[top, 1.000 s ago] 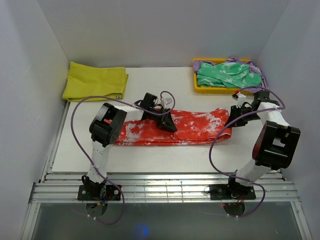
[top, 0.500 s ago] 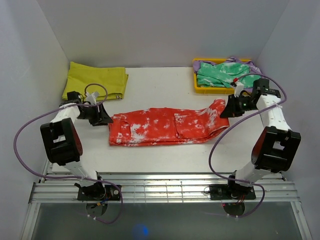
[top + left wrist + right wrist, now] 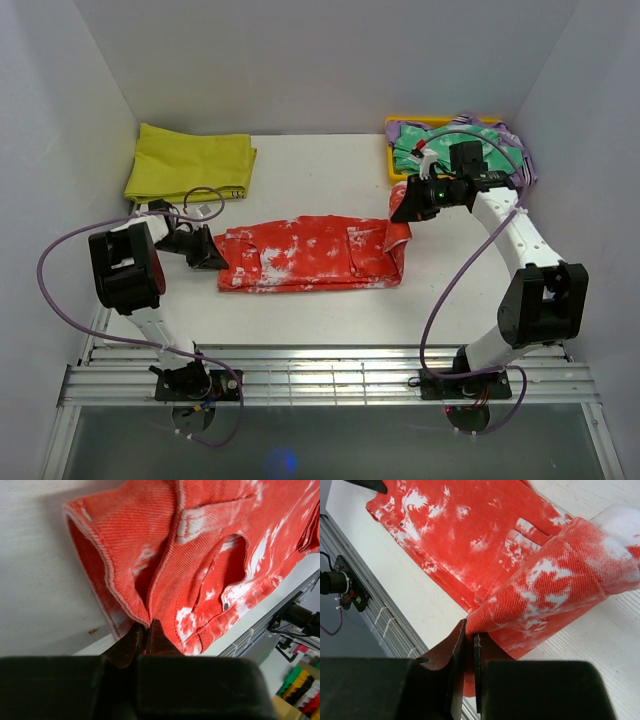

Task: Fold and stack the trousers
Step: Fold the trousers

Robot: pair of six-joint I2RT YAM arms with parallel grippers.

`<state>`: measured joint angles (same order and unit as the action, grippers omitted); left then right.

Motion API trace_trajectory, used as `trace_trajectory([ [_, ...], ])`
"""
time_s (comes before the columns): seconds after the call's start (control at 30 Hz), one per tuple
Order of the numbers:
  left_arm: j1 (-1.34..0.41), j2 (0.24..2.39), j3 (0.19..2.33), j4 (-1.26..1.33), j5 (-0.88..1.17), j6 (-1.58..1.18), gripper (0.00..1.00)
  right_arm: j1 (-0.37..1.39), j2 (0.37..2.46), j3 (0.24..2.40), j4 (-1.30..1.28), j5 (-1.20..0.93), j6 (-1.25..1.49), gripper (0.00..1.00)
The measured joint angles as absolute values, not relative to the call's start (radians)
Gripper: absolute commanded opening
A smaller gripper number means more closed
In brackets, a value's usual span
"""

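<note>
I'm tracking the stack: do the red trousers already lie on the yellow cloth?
No, the trousers lie on the table, apart from the yellow cloth at far left.

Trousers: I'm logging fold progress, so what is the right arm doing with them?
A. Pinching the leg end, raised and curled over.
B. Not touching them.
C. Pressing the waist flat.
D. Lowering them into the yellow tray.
A: in the right wrist view the jaws are shut on the leg end of the trousers, which rises off the table and curls over the rest.
</note>
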<state>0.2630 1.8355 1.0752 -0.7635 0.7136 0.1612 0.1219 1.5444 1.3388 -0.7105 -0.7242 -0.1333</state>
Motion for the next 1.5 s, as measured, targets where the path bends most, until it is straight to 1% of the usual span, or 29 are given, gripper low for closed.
trace_trajectory([
  [0.27, 0.261, 1.864, 1.064, -0.719, 0.761, 0.137, 0.0, 0.296, 1.589, 1.352, -0.548, -0.706, 0.052, 0.08],
  [0.7, 0.257, 1.865, 1.025, -0.651, 0.817, 0.115, 0.0, 0.542, 1.775, 1.477, -0.377, -0.658, 0.27, 0.08],
  [1.07, 0.257, 1.865, 1.002, -0.612, 0.852, 0.097, 0.0, 0.66, 1.89, 1.565, -0.297, -0.63, 0.399, 0.08],
  [1.5, 0.255, 1.865, 0.978, -0.572, 0.881, 0.08, 0.0, 0.793, 2.077, 1.695, -0.183, -0.585, 0.514, 0.08],
])
